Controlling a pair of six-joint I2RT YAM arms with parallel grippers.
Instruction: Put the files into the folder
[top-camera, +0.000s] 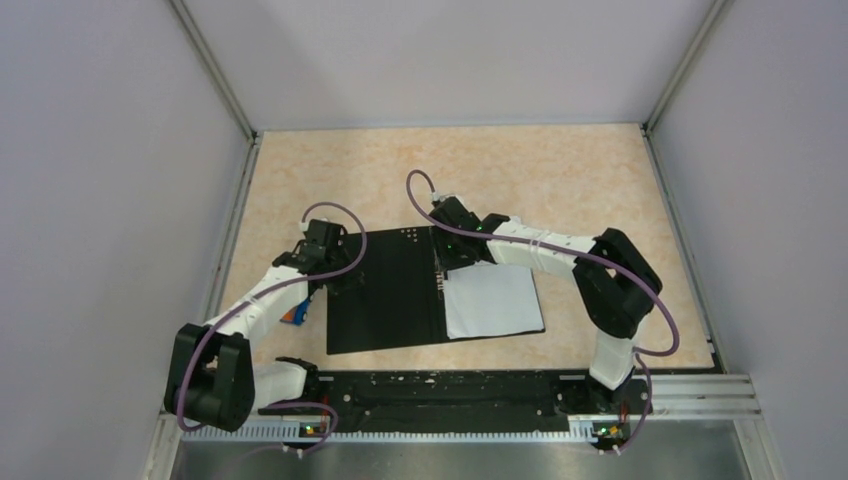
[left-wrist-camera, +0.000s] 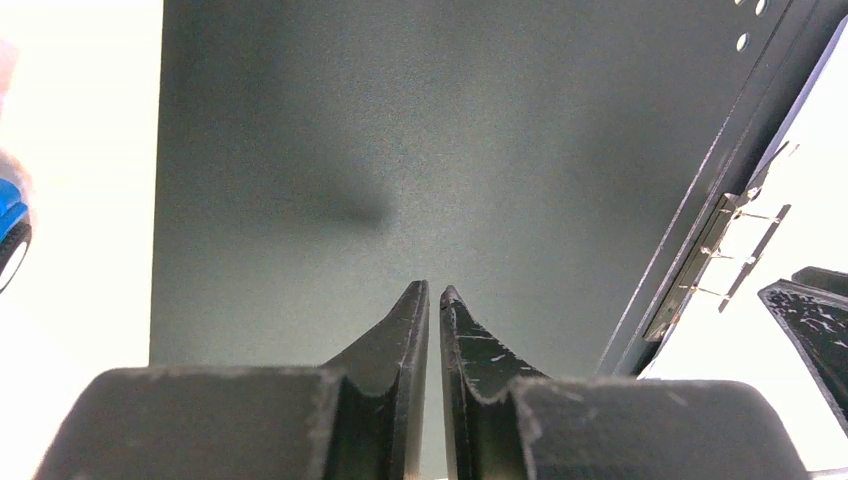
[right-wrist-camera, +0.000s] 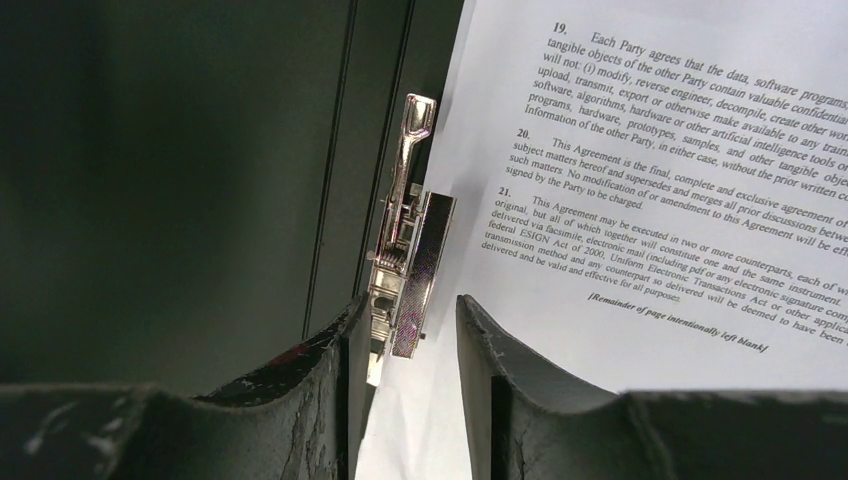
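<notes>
1. Folder (top-camera: 385, 300) lies open on desk (top-camera: 600, 180); files (top-camera: 495, 300) rest on its right half.
2. Left tool (left-wrist-camera: 433, 290) narrow, empty; right tool (right-wrist-camera: 410, 300) parted astride clip (right-wrist-camera: 410, 250).
3. Probably remaining: clamp sheets, close cover.

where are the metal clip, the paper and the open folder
metal clip (right-wrist-camera: 420, 255), right wrist view, on its flat silver plate
paper (top-camera: 495, 302), top view, on the middle of the white sheet
folder (top-camera: 385, 300), top view, on the bare black inside cover
</notes>
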